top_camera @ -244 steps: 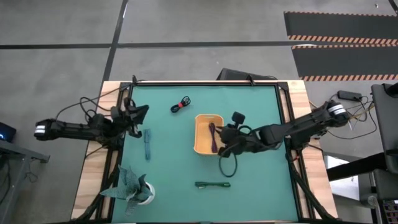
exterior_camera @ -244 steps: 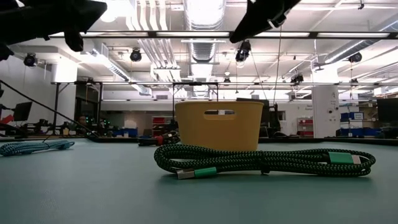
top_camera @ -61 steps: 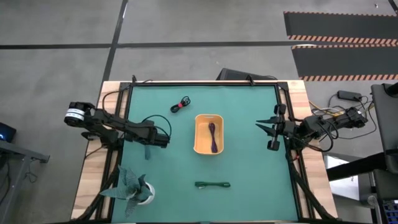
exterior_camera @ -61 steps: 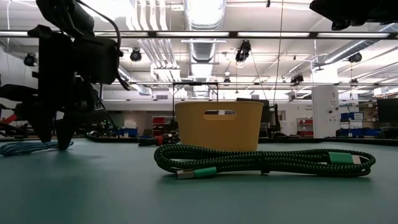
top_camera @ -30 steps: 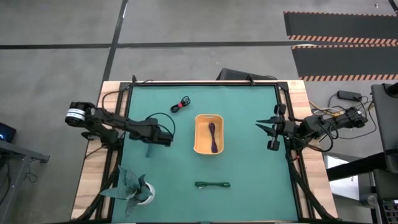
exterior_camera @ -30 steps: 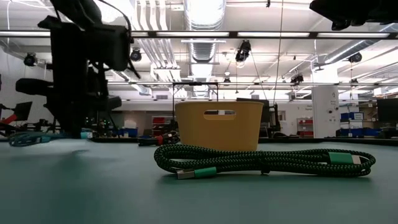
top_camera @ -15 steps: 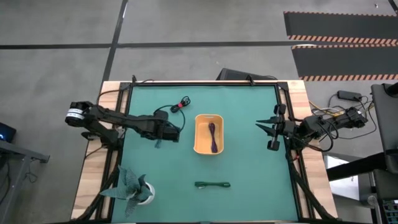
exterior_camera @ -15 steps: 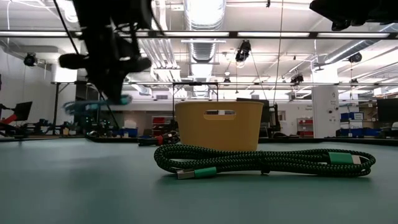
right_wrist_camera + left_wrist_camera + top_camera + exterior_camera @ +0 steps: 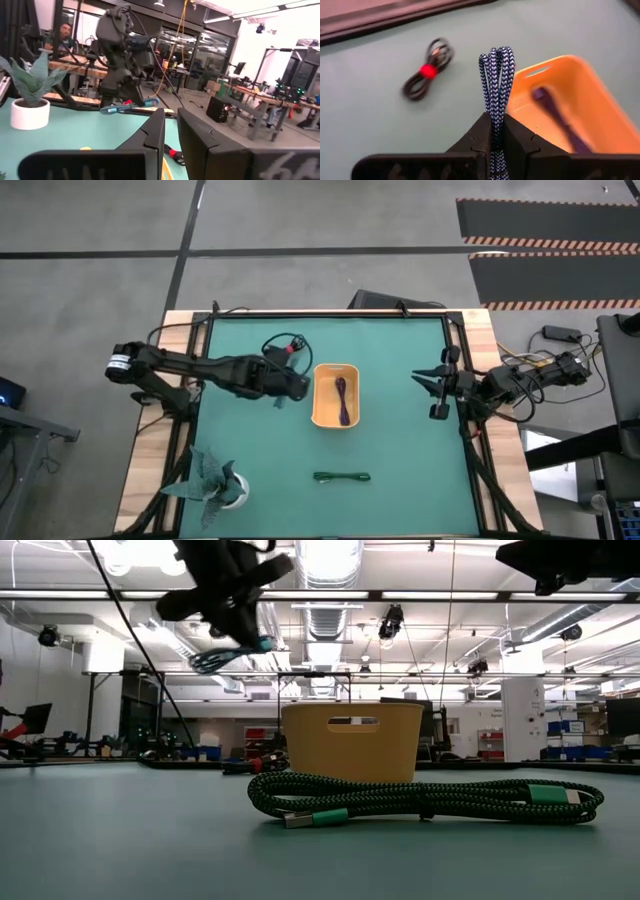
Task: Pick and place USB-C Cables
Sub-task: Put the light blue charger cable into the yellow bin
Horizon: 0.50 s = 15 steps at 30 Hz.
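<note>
the left gripper (image 9: pixel 298 387) hangs above the table (image 9: pixel 400 460) just beside the orange tray (image 9: pixel 322 418), its fingers (image 9: pixel 517 140) pinching the light blue cable (image 9: pixel 496 80). the purple cable (image 9: pixel 342 394) lies inside the tray, the red-and-black cable (image 9: pixel 427 74) rests on the table near it, and the dark green cable (image 9: pixel 420 798) lies well apart at the near edge. the right gripper (image 9: pixel 428 390) waits at the table's right side, fingers nearly closed.

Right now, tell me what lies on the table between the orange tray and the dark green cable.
Nothing: in the high view the green mat between the orange tray and the dark green cable is bare. The low view agrees.
</note>
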{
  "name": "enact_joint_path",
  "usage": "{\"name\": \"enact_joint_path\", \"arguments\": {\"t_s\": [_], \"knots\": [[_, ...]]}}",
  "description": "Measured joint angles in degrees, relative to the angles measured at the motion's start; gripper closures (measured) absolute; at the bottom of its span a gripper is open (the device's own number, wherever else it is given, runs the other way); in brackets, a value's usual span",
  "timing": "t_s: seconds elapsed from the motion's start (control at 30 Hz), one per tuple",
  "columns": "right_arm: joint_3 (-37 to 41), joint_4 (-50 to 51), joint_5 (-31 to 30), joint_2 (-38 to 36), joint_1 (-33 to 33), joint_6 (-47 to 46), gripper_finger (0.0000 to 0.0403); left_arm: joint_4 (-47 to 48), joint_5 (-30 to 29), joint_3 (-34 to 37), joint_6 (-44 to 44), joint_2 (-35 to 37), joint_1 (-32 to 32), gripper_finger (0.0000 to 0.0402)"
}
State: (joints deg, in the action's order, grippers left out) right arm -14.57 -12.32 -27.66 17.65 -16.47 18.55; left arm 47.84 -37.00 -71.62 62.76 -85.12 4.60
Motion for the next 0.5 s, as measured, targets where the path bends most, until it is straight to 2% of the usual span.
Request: {"name": "enact_joint_path", "arguments": {"t_s": [0.27, 0.5], "knots": [[0.00, -0.02, -0.04, 0.00, 0.00, -0.59, 0.0360, -14.35, 0.07, -0.34, -8.86, -0.02, 0.00, 0.0387], [0.00, -0.05, -0.04, 0.00, 0.00, -0.59, 0.0360, -23.24, 0.16, -0.36, -14.62, 0.00, 0.00, 0.0387]]}}
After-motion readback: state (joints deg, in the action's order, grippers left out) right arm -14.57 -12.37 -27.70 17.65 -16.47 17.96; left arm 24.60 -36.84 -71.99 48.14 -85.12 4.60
